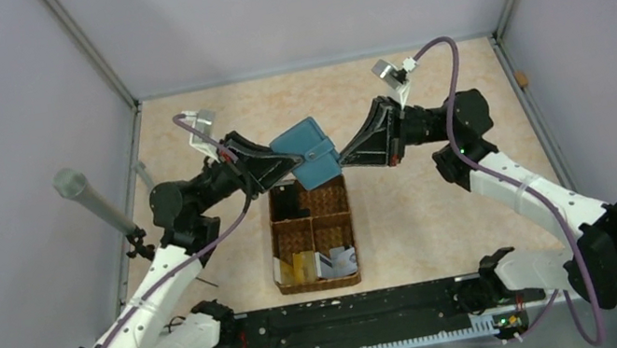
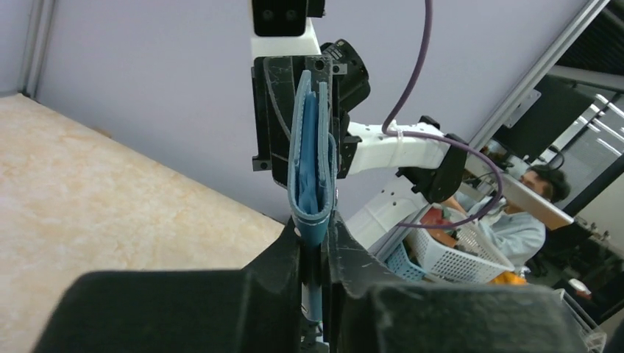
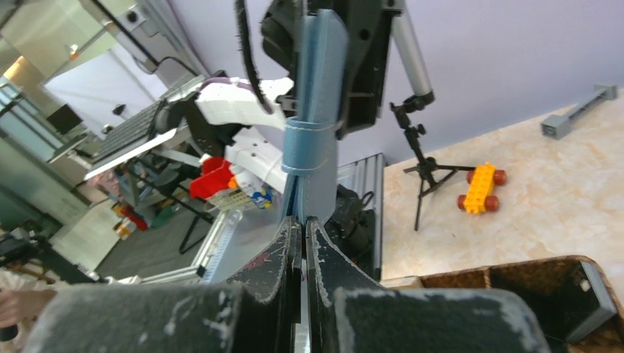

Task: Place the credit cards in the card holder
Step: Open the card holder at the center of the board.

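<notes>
The teal card holder [image 1: 312,160] hangs in the air above the far end of the wicker basket, held from both sides. My left gripper [image 1: 287,160] is shut on its left edge, and in the left wrist view the card holder [image 2: 310,184] stands edge-on between my left gripper's [image 2: 315,229] fingers. My right gripper [image 1: 341,161] is shut on the opposite edge; the right wrist view shows the card holder [image 3: 315,118] rising from my right gripper [image 3: 303,223]. A gold credit card [image 1: 301,264] and white-grey credit cards [image 1: 339,261] lie in the basket's near compartments.
The brown wicker compartment basket [image 1: 274,236] sits mid-table below the grippers. A yellow-and-red toy block with wheels [image 3: 480,187] and a small black tripod [image 3: 422,169] stand on the table's left side. A grey cylinder on a stand [image 1: 89,199] leans at the left wall.
</notes>
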### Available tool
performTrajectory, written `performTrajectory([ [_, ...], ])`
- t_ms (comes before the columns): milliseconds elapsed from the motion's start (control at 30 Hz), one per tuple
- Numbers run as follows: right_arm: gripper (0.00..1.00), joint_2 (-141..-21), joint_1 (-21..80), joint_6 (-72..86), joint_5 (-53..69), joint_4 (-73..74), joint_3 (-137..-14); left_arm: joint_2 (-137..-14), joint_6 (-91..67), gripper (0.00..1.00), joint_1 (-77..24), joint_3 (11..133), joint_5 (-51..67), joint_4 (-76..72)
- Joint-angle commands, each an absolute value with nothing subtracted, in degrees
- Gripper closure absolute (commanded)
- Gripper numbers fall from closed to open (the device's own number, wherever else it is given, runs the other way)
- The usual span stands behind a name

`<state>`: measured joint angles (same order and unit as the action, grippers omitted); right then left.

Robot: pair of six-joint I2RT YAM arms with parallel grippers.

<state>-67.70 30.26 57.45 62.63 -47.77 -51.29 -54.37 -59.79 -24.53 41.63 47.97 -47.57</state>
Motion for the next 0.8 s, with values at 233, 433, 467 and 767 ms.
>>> performTrajectory([
  [233,0.2,-65.16,29.84,26.28,35.95,-7.77,-54.87,-51.97,-28.59,1.0,-22.76,51.37,42.14,-2.9],
  [433,0.17,-65.05,30.04,18.35,33.75,-0.71,-58.46,-59.75,-19.78,1.0,-17.95,57.1,43.1,15.38],
  [467,0.18,-64.93,30.36,17.09,34.44,-0.24,-59.05,-61.03,-18.52,1.0,-17.86,58.14,43.38,17.3],
  [767,0.27,-67.38,35.12,12.33,51.8,3.65,-63.62,-66.15,-15.18,1.0,-17.84,58.26,56.95,21.8],
])
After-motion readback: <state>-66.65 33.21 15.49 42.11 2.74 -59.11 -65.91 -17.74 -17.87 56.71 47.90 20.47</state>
